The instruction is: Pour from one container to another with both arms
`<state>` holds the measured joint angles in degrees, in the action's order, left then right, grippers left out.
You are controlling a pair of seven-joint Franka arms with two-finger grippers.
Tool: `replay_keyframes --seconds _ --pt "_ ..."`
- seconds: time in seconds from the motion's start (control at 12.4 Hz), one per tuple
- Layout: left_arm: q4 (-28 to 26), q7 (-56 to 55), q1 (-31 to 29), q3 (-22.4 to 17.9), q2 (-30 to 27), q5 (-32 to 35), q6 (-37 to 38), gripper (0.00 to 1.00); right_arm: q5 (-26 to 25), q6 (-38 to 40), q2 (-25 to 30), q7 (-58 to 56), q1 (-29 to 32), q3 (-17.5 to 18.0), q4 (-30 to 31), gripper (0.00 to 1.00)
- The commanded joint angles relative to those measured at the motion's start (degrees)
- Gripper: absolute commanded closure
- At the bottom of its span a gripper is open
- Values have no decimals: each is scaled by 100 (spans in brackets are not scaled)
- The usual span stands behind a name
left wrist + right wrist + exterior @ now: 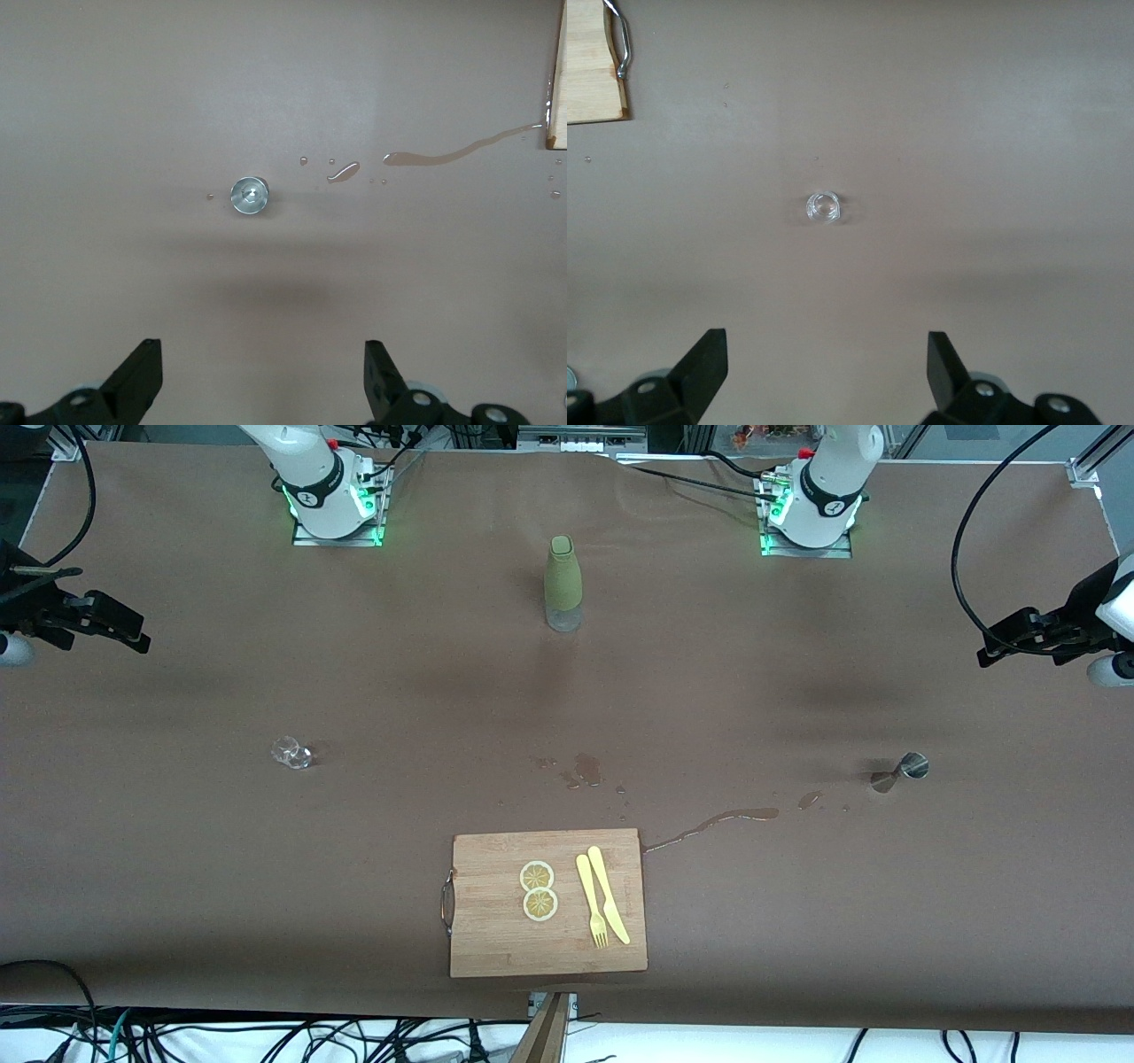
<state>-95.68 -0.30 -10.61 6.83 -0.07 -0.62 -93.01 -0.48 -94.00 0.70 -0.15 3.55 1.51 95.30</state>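
Observation:
A small clear glass [291, 754] stands on the brown table toward the right arm's end; the right wrist view looks straight down on this glass [825, 206]. A small metal cup [912, 764] stands toward the left arm's end, and the left wrist view shows that cup [250, 196] from above. My right gripper [137, 631] hangs open high over its end of the table, nothing between its fingers [700, 367]. The left gripper [992, 646] hangs open the same way over the other end, its fingers [383, 372] empty. A bottle in a green sleeve [563, 584] stands upright between the two bases.
A wooden cutting board [496, 939] with two lemon slices [538, 890], a yellow knife and a fork [599, 908] lies near the front camera. A spilled streak of liquid [718, 821] runs from the board toward the metal cup, with more drops [585, 771] above the board.

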Motion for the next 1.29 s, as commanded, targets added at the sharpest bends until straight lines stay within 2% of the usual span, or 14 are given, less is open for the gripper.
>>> replay_keyframes --seconds 0.0,0.81,1.21 --pt "32 126 -46 29 25 -43 -16 0 21 -13 18 7 14 16 -11 0" --pt "85 680 -55 12 104 -61 -42 0 21 40 18 7 14 16 -11 0" --pt "129 1198 -336 -15 139 -113 -42 0 21 40 18 -11 14 7 -11 0"
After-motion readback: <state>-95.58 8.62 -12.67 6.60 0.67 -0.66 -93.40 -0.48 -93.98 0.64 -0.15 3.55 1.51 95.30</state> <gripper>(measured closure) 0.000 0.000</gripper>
